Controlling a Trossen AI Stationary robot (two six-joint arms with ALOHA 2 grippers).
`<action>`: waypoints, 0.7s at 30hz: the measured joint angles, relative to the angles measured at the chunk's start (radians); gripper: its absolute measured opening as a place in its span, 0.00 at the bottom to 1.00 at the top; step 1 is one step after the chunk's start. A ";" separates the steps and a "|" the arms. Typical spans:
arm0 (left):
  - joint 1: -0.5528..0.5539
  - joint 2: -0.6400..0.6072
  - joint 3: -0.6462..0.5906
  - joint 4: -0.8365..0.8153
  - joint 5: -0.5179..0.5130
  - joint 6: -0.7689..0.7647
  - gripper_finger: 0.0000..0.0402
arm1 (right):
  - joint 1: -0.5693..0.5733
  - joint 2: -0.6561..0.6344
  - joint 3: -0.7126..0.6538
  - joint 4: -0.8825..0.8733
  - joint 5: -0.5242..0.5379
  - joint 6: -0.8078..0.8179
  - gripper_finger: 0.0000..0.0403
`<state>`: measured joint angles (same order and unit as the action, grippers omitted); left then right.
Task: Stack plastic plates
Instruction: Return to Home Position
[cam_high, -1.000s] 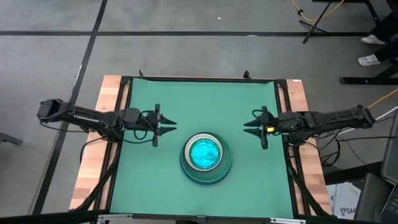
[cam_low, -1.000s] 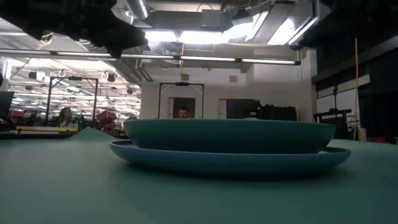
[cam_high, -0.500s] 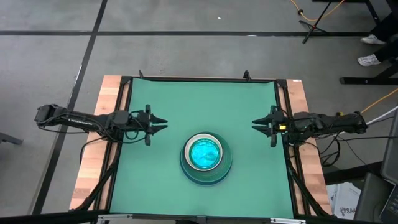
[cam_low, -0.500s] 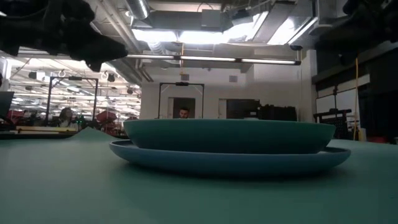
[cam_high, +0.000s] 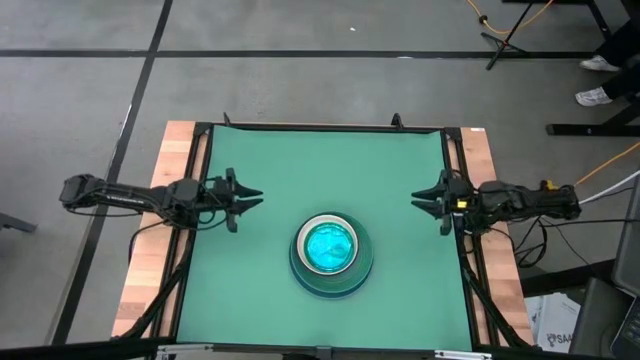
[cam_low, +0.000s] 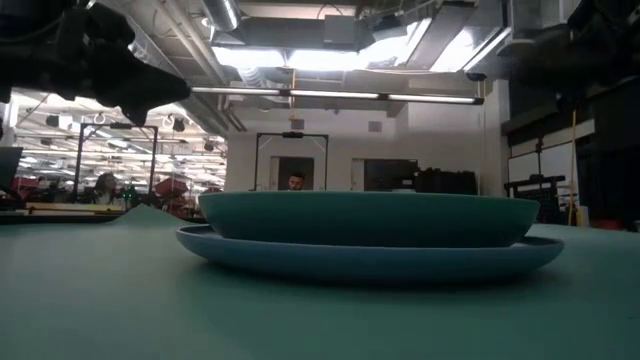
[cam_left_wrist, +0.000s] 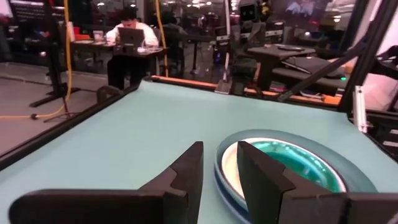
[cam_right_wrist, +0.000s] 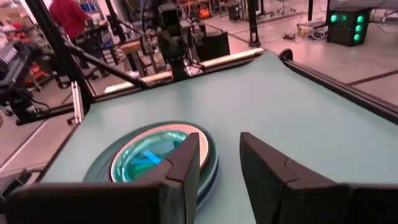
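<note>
Stack of plastic plates (cam_high: 332, 256) sits toward the front of the green table (cam_high: 320, 150), cyan plate uppermost inside a dark teal rim, with bare mat on every side. Left hand (cam_high: 252, 196) and right hand (cam_high: 422, 196) hover by the table's side edges, well apart from the stack, fingers narrowly parted and holding nothing. Beyond the table, a seated person (cam_left_wrist: 127, 31) is visible.

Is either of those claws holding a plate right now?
No, the left gripper and the right gripper hang empty at opposite sides of the table, well apart from the stack of plates in the middle.
</note>
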<state>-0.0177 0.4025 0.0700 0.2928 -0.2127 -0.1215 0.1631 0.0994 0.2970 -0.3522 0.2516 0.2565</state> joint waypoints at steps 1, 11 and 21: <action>0.000 -0.011 0.000 -0.015 -0.010 -0.002 0.23 | 0.000 -0.006 0.000 0.006 0.000 0.000 0.26; 0.000 -0.080 0.000 -0.090 -0.025 -0.015 0.23 | 0.000 -0.021 0.000 0.005 0.010 0.000 0.26; 0.000 -0.092 -0.001 -0.102 0.014 -0.027 0.23 | 0.000 -0.021 -0.129 0.166 0.010 -0.020 0.26</action>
<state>-0.0181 0.3103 0.0694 0.1905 -0.1989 -0.1482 0.1631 0.0782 0.1679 -0.1862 0.2612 0.2364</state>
